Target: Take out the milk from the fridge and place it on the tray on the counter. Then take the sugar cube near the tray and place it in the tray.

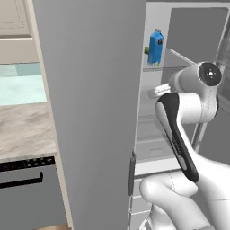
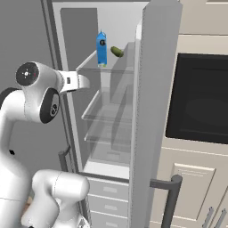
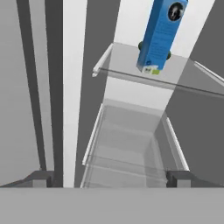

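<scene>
A: Where do we have the milk [image 3: 161,36]?

B: It stands upright on the upper glass shelf [image 3: 131,59] inside the fridge [image 2: 111,111], close to the shelf's front edge. That suits us, we think: a carton at the lip can be reached without pushing the arm deep past the shelves below.

A: And something lies behind it?

B: A small green thing [image 2: 117,51] lies on the same shelf, just beside the carton and further back. We judge it worth keeping clear of when we close in, since a nudge could roll it or tip the carton.

A: What of our claw [image 3: 109,177]?

B: Its two dark tips stand far apart, released, with nothing between them. From the hand camera they frame the lower shelves, and the milk sits above that line, well apart from the tips. So we are lined up with the fridge opening but too low for the carton.

A: Why wide open already?

B: The carton is broad for these fingers, so we would guess the spread is there to straddle its sides before squeezing.

A: And the door?

B: The door [image 1: 92,112] is swung out, edge-on to us, leaving the interior free for the arm, which reaches in from the front.

A: The next step, then?

B: Raise the hand to the upper shelf and move forward around the carton; nothing of the tray part is begun.
</scene>
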